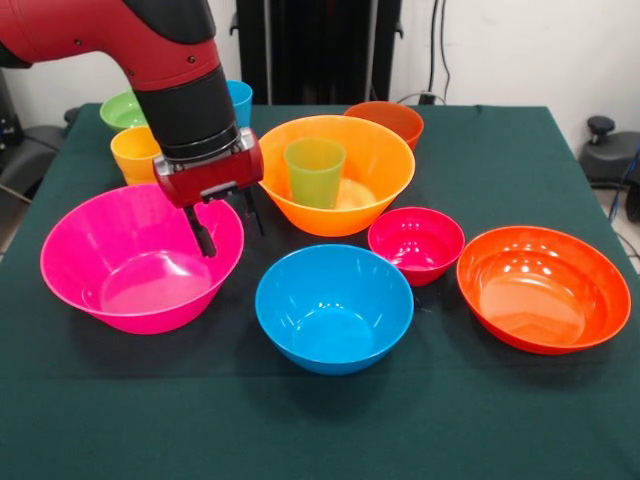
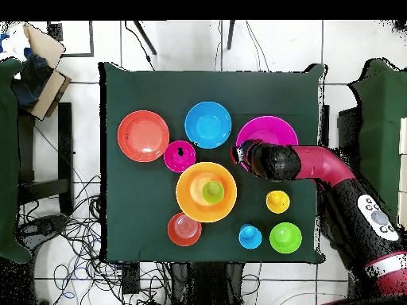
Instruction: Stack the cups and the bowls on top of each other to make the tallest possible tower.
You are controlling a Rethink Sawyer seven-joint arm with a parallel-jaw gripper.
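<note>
My gripper (image 1: 228, 222) is open at the right rim of the big pink bowl (image 1: 100, 270). One finger (image 1: 200, 235) hangs inside the bowl and the other is outside it. The green cup (image 1: 314, 170) stands upright in the big orange bowl (image 1: 385, 165). The medium blue bowl (image 1: 333, 305), small magenta bowl (image 1: 416, 243) and wide red-orange bowl (image 1: 543, 288) sit apart in front. The small orange-red bowl (image 1: 390, 118), small green bowl (image 1: 120, 110), blue cup (image 1: 241, 100) and yellow-orange cup (image 1: 133, 152) stand at the back. Overhead, the gripper (image 2: 238, 155) covers the edge of the pink bowl (image 2: 270, 127).
Everything stands on a dark green tablecloth (image 1: 300, 430). The arm (image 1: 150, 50) comes down from the upper left and hides part of the blue cup and the yellow-orange cup. Overhead, cables and a cardboard box (image 2: 44, 48) lie on the floor beside the table.
</note>
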